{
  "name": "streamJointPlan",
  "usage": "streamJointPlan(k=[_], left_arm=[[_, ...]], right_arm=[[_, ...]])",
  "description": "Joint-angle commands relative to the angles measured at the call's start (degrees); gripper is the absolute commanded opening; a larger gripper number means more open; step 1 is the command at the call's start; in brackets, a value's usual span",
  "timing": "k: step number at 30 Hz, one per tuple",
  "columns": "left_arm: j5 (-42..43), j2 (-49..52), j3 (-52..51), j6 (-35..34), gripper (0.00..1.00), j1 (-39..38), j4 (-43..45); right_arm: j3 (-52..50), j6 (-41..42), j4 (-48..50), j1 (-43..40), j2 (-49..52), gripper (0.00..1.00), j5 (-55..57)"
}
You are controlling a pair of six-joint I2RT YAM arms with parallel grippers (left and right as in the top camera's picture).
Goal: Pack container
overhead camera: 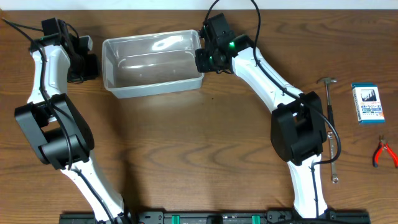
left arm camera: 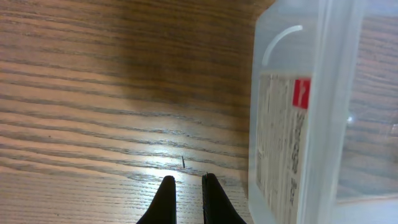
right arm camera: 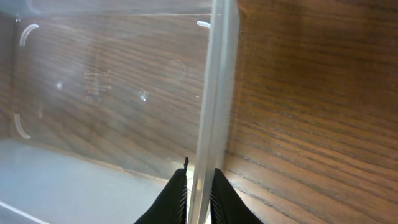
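The container (overhead camera: 155, 86) stands at the far centre of the table (overhead camera: 205, 143), with its long axis running left to right. The right gripper (right arm camera: 199, 173) straddles the container's right end wall, one finger inside and one outside, pinching the wall. The left gripper (left arm camera: 185, 180) sits just left of the container, its fingers drawn together and holding nothing. A hammer (overhead camera: 331, 124), a blue-and-white box (overhead camera: 367, 102) and red pliers (overhead camera: 384, 152) lie near the right edge.

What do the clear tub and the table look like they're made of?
The container looks like clear, slightly frosted plastic: wood grain shows through its walls and glare sits on it. The table looks like wood or wood-look laminate, smooth with a soft sheen; grain lines show, which one I cannot tell.
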Motion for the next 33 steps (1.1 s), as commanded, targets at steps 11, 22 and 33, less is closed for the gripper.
streamJointPlan(k=[11,22,33], left_arm=[[-0.7,0.1,-0.5,-0.3,0.06,0.1,-0.1],[-0.7,0.1,-0.5,-0.3,0.06,0.5,-0.1],[-0.7,0.1,-0.5,-0.3,0.06,0.7,-0.1]], right_arm=[[1.3,0.1,0.5,0.1,0.2,0.08,0.5],[6.1,-1.2,-1.9,0.0,0.2,0.02,2.0],[16.9,-5.0,-11.5,0.0,0.2,0.01,8.7]])
